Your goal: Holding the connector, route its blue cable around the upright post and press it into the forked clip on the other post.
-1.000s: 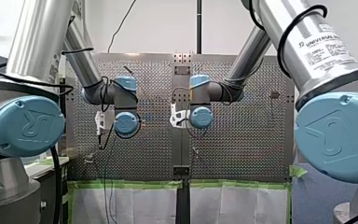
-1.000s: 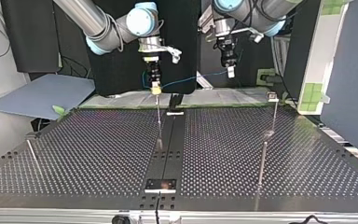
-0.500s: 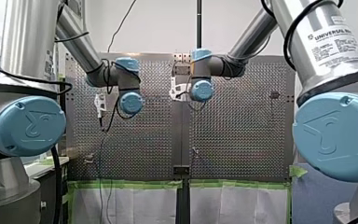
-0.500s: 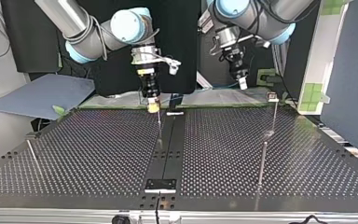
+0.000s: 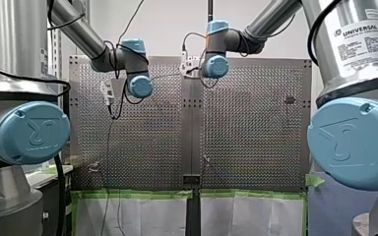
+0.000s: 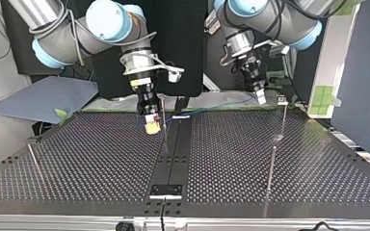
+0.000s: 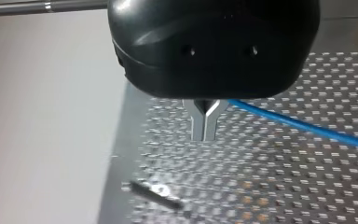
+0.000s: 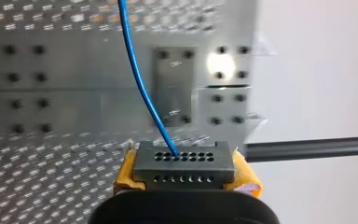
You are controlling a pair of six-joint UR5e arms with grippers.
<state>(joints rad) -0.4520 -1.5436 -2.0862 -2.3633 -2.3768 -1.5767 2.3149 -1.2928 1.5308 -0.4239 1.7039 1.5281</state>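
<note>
Both arms advanced over the table point(image 6: 101, 159). Right gripper point(image 6: 152, 127) clamps connector point(image 8: 182, 161), left gripper point(image 7: 204, 127) pinches cable point(image 7: 298, 125). Routing barely begun; next, loop cable round post point(image 6: 165, 137).

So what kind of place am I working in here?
Most likely a robotics lab test bench: a perforated metal table with thin upright posts, two Universal Robots arms over it, and my right hand holding a connector on a blue cable.

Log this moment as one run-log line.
right tool: shut on connector | left tool: shut on blue cable | blue cable: spans between tools | connector: beside upright post
</note>
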